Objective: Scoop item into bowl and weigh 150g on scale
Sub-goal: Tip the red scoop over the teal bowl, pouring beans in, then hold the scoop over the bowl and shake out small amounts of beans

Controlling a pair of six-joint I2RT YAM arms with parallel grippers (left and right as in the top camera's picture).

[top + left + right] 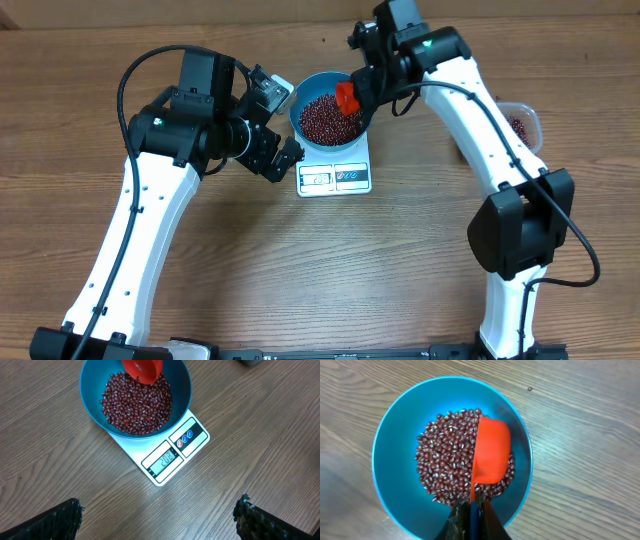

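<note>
The bright blue bowl [297, 100] stands on the white scale [335, 177] and holds a heap of dark red-brown beans [322, 120]. My right gripper [366, 84] is shut on the handle of a red scoop [347, 97], whose cup lies over the beans at the bowl's right side. In the right wrist view the scoop [492, 450] looks empty above the beans [445, 455], with the gripper [476, 510] at the bowl's near rim. My left gripper [159, 517] is open over bare table left of the scale [175, 457], whose display is lit.
A clear plastic tub [522, 125] with a few beans in it sits on the right part of the table, behind my right arm. Bare wooden table surrounds the scale on the front and left.
</note>
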